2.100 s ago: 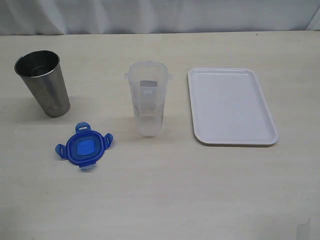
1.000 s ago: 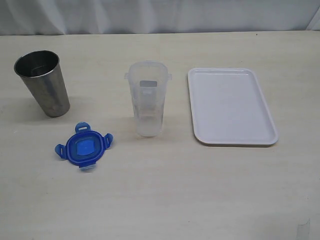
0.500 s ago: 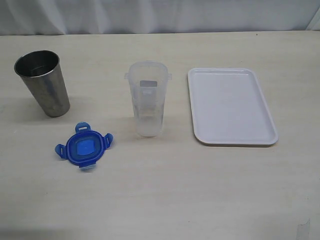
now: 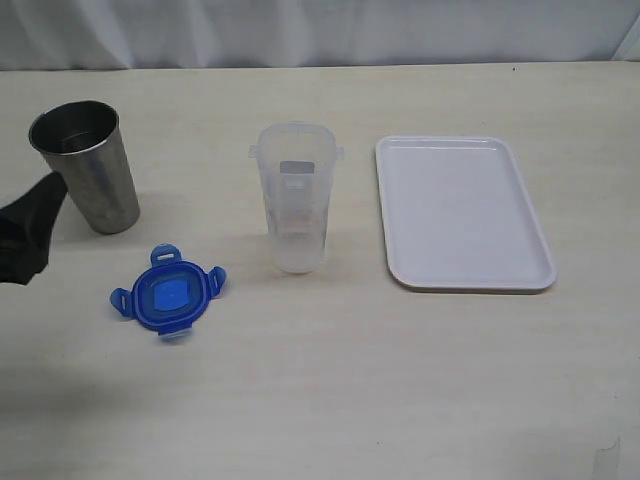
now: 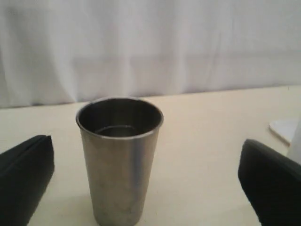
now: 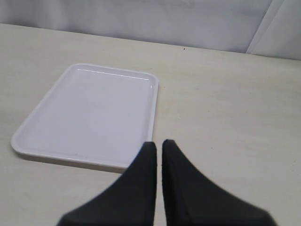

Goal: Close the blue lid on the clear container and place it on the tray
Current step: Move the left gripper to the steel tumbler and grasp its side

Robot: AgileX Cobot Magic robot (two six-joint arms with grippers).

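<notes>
Lid off, container upright, tray beside it

The blue lid (image 4: 168,293) lies flat on the tabletop (image 4: 330,390), its four snap flaps splayed outward around a lighter blue square centre. It sits well apart from the clear container (image 4: 296,200), nearer the camera and to the left in the exterior view. The container stands upright with its mouth uncovered; it is translucent, has a rounded-square rim and tapers toward its base. The tray (image 4: 462,212), white and rectangular with rounded corners and a low rim, lies flat near the container's right, not touching it.

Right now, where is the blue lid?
Exterior view: the blue lid lies flat on the table, lower left, below the steel cup and left of the clear container, touching neither.
</notes>
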